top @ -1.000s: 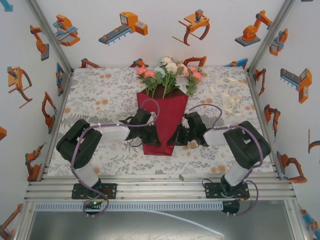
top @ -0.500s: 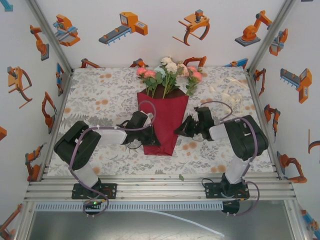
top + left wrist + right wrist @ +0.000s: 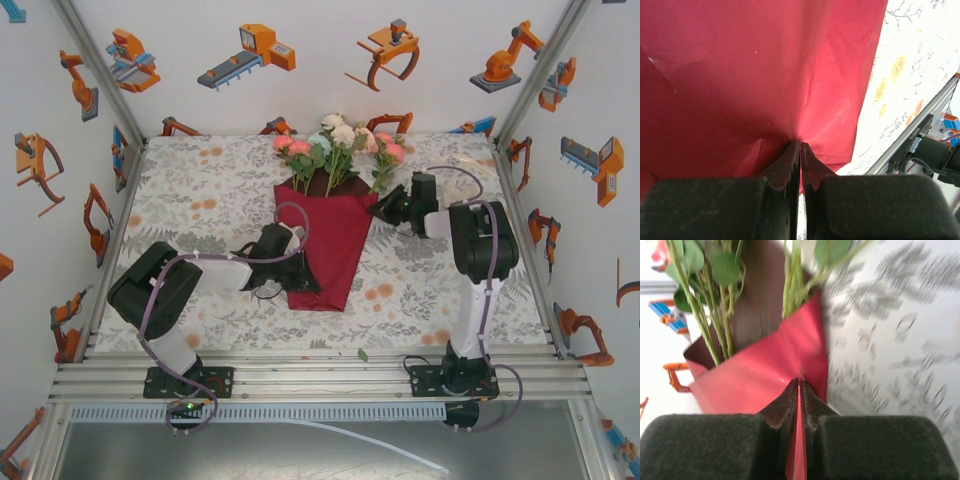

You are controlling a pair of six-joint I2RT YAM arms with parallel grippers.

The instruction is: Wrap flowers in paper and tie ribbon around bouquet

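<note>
Top view gives the whole glossy crimson paper cone, pink-white-green flowers at its 12 o'clock; wrist views resolve the left gripper pinched tight on its 8 o'clock edge, the right gripper not yet shut on its 2 o'clock corner.

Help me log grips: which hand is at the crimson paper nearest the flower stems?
The right hand, not yet shut on the glossy crimson paper at its far right corner beside the green stems; the left hand pinches its near left edge.
</note>
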